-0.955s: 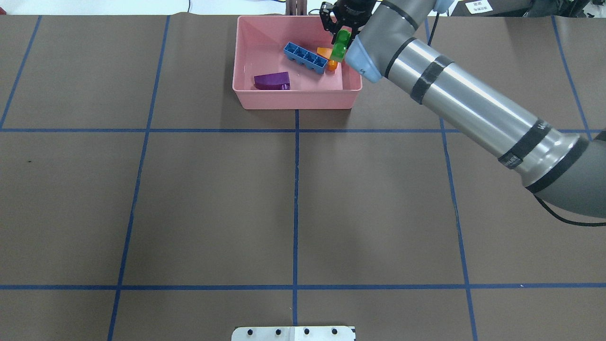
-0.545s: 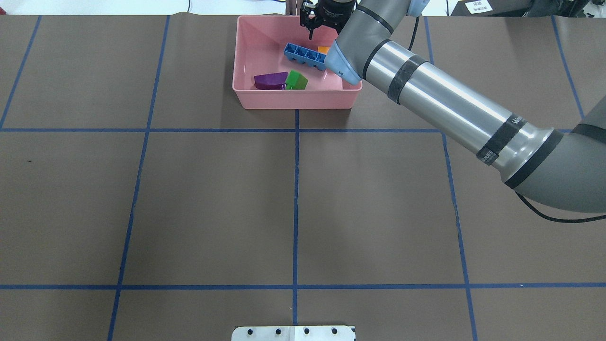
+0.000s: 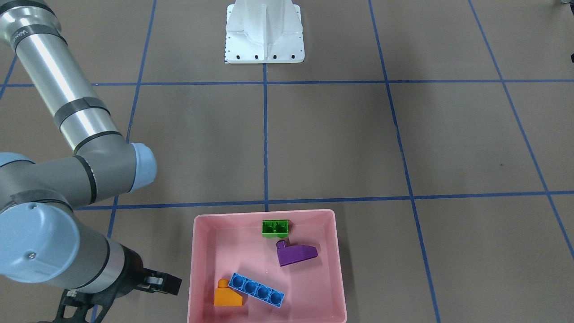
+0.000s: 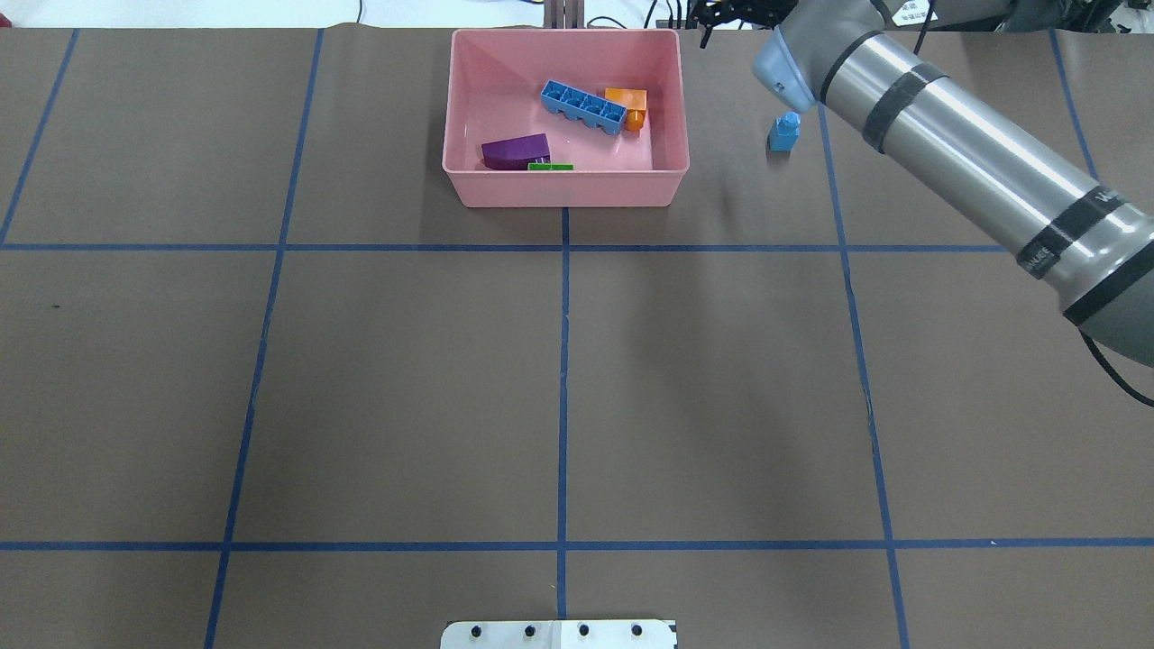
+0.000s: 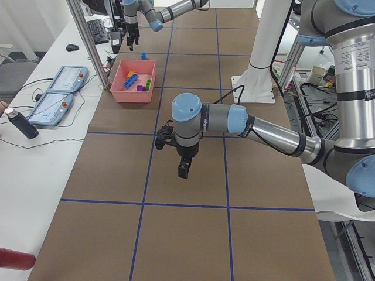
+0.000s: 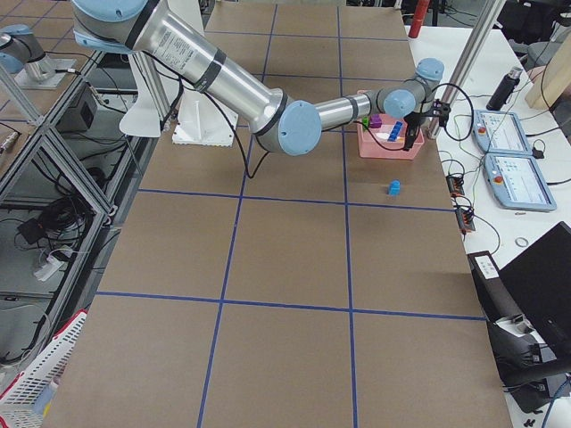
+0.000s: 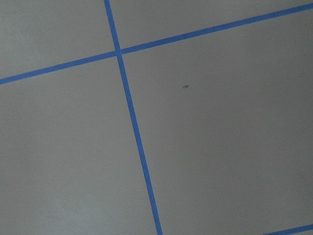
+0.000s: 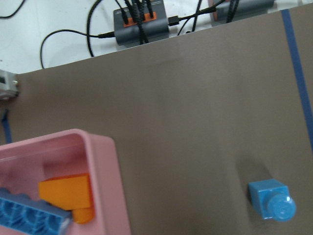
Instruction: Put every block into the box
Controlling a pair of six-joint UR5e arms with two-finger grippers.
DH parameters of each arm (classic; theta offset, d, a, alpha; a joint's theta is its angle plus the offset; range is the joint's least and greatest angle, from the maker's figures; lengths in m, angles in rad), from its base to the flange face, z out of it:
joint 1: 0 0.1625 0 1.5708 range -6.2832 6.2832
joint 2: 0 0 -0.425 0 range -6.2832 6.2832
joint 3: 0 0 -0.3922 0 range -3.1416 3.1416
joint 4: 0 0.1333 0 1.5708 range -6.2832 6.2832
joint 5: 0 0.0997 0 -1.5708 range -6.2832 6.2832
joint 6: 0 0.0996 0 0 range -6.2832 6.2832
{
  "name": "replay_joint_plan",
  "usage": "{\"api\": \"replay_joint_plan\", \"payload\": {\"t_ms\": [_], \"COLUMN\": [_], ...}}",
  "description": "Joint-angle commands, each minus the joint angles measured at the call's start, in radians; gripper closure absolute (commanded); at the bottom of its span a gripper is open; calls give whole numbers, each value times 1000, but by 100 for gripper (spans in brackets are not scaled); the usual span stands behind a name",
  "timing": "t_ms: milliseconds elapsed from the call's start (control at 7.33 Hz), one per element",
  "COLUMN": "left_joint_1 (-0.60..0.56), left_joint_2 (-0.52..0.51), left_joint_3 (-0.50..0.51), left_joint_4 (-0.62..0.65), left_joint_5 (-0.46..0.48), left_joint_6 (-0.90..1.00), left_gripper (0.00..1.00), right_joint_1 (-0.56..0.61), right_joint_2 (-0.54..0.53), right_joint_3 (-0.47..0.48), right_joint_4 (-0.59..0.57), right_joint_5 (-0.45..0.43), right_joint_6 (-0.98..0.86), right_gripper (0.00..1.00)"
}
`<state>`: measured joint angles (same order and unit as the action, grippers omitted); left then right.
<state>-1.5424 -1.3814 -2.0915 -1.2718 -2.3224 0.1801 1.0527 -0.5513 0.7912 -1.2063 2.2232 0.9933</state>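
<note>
The pink box [image 4: 565, 189] stands at the table's far middle. In it lie the long blue brick [image 4: 583, 107], the orange brick [image 4: 628, 101], the purple brick [image 4: 515, 150] and the green brick [image 4: 550, 167], which stands on edge by the near wall. The tiny blue brick [image 4: 783, 132] stands on the table to the right of the box and also shows in the right wrist view [image 8: 270, 199]. My right gripper [image 4: 712, 22] hovers beyond the box's far right corner, empty, its fingers looking spread. My left gripper [image 5: 183, 170] hangs over the mid table; it is open and empty.
The white robot base [image 4: 559, 634] sits at the near table edge. A cable hub [image 8: 142, 24] and wires lie just past the far edge. Operator pendants [image 5: 58, 88] and a bottle [image 5: 20, 124] are on the side bench.
The right gripper let go of the green brick, which dropped into the box and tipped onto its edge. The right arm then swung right, out of the box, uncovering the tiny blue brick.
</note>
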Motion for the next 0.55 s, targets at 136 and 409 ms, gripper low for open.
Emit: {"api": "replay_joint_plan", "payload": {"t_ms": [136, 409], "left_joint_1": [-2, -2], "left_joint_2": [1, 1], "left_joint_3": [-8, -8], "left_joint_4": [5, 5], "left_joint_5": [0, 0], "left_joint_6": [4, 4], "left_gripper": [0, 0], "right_joint_1": [-54, -80], "right_joint_2": [-117, -143], "right_joint_3": [-3, -4], "right_joint_4": [112, 119], "right_joint_5": [-93, -165], "right_joint_6": [-22, -129], "right_gripper": [0, 1]}}
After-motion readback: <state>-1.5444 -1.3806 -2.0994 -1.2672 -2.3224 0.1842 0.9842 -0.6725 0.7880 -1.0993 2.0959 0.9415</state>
